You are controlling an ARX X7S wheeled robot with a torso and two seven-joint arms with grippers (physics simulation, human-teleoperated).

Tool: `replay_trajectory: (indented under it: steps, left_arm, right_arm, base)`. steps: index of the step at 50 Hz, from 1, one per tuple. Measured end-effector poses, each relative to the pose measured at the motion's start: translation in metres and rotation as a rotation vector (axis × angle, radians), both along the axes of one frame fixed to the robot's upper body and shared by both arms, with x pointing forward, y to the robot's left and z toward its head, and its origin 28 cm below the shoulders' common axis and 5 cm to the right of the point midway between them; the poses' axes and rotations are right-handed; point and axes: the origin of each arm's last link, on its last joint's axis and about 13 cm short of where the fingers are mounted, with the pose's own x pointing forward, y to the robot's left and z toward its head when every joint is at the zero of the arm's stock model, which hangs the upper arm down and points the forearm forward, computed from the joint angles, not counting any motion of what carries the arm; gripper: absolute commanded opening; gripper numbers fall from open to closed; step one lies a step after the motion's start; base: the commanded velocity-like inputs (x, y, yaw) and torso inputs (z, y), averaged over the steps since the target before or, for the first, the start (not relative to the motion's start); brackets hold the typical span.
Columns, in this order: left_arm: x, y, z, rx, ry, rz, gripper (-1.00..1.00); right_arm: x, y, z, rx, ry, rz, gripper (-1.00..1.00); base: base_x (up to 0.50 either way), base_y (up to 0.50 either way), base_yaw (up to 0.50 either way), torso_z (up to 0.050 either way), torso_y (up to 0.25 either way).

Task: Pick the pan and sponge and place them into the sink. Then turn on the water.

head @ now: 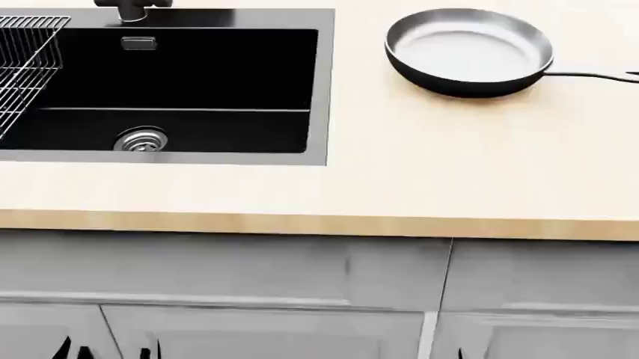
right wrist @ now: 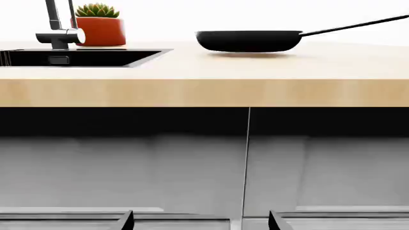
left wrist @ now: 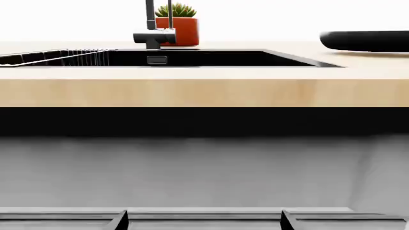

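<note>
Round black pan, silver inside, rests on my pale wood table beside the rectangular black sink; my 2 pincers are just in view.

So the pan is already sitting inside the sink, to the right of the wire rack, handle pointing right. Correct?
Not quite. The pan is not in the sink; the head view shows it on the wooden counter, to the right of the basin. It does lie right of the wire rack, handle pointing right.
</note>
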Motion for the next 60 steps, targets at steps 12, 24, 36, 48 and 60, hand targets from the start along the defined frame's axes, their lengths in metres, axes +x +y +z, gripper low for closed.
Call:
replay_trajectory:
  steps: [12, 24, 36, 48, 60]
  left_arm:
    - [0.0, 0.0, -0.0007, -0.001, 0.007, 0.002, 1.0]
    - [-0.0003, 0.0015, -0.0013, -0.008, 0.014, 0.005, 1.0]
    - [0.0005, 0.0011, -0.001, -0.026, 0.019, 0.009, 1.0]
    - [0.0006, 0.0013, -0.0006, -0.034, 0.031, 0.014, 1.0]
    - [0.0, 0.001, -0.0007, -0.032, 0.036, 0.014, 1.0]
  right_arm:
    - [0.0002, -0.0003, -0.0012, 0.004, 0.009, -0.004, 1.0]
    - [0.0, -0.0002, -0.0024, 0.0, 0.023, -0.007, 1.0]
    - [0.0002, -0.0009, -0.0028, -0.001, 0.026, -0.011, 1.0]
    - [0.0006, -0.0014, -0.0031, -0.002, 0.028, -0.016, 1.0]
    - [0.0006, -0.0028, -0.003, -0.009, 0.025, -0.024, 1.0]
  base:
    - [0.0, 0.0, 0.0, 0.0, 0.0]
    - [0.0, -0.41, 0.0, 0.0, 0.0]
    - [0.0, -0.5, 0.0, 0.0, 0.0]
    - [0.0, -0.5, 0.0, 0.0, 0.0]
    - [0.0, -0.35, 0.0, 0.0, 0.0]
